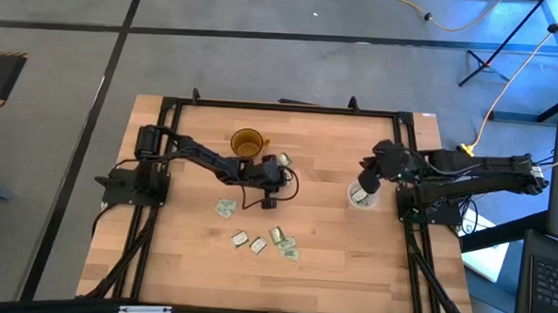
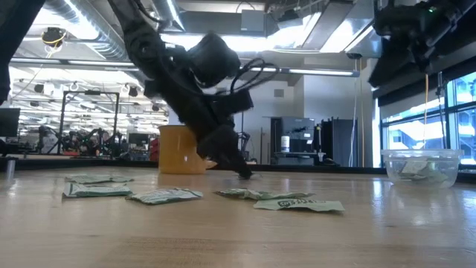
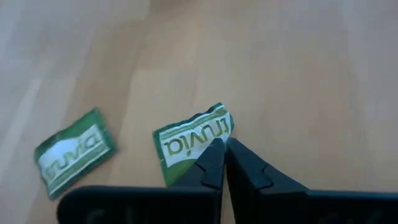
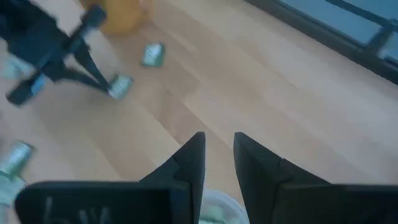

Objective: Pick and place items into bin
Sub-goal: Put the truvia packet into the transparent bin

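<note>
Left gripper [image 3: 221, 148], jaws pinched on a packet [image 3: 189, 140] mid-tabletop | right gripper [image 4: 219, 148], jaws apart, above the bin [image 1: 361, 195], centre-right | you have several packets binned, about nine left.

Floor [image 1: 264, 61]: grey concrete is surrounding the table.
Ceiling lights [image 2: 111, 56]: strips are glowing overhead.
Windows [image 2: 416, 126]: daylight is coming in behind.

The table [image 1: 322, 262] is pale, smooth wood planks. The packets [image 3: 193, 140] look like matt printed paper. The bin [image 2: 420, 165] is clear glossy plastic.
</note>
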`<action>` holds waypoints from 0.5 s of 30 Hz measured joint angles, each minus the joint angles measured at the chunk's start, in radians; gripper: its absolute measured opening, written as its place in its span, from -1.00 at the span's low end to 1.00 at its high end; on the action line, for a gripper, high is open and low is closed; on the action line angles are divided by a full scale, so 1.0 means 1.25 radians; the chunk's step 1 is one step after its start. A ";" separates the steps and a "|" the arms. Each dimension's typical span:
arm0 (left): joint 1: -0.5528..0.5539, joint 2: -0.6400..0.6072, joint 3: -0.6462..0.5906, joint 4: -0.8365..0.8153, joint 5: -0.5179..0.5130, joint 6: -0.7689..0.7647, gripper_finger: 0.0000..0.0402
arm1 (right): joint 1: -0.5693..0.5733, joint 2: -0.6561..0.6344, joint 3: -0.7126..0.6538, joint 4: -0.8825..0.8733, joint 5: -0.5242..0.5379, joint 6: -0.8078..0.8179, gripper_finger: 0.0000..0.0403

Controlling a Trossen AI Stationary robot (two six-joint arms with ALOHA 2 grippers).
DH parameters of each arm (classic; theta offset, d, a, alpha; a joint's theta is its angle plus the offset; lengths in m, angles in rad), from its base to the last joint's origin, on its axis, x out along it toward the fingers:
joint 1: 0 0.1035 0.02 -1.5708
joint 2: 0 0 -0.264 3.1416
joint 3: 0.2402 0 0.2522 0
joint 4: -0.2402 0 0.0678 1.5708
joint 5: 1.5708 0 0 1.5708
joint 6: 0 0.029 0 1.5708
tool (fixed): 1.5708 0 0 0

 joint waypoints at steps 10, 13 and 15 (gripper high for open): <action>-0.081 -0.026 0.110 0.012 -0.059 0.314 -0.98 | 0.000 0.103 0.000 0.234 -0.149 0.033 -0.56; -0.106 -0.026 0.126 0.030 -0.115 0.430 -0.98 | 0.000 0.152 0.000 0.299 -0.176 0.006 -0.56; -0.122 -0.026 0.129 0.062 -0.159 0.486 -0.98 | 0.000 0.182 0.000 0.327 -0.214 -0.021 -0.56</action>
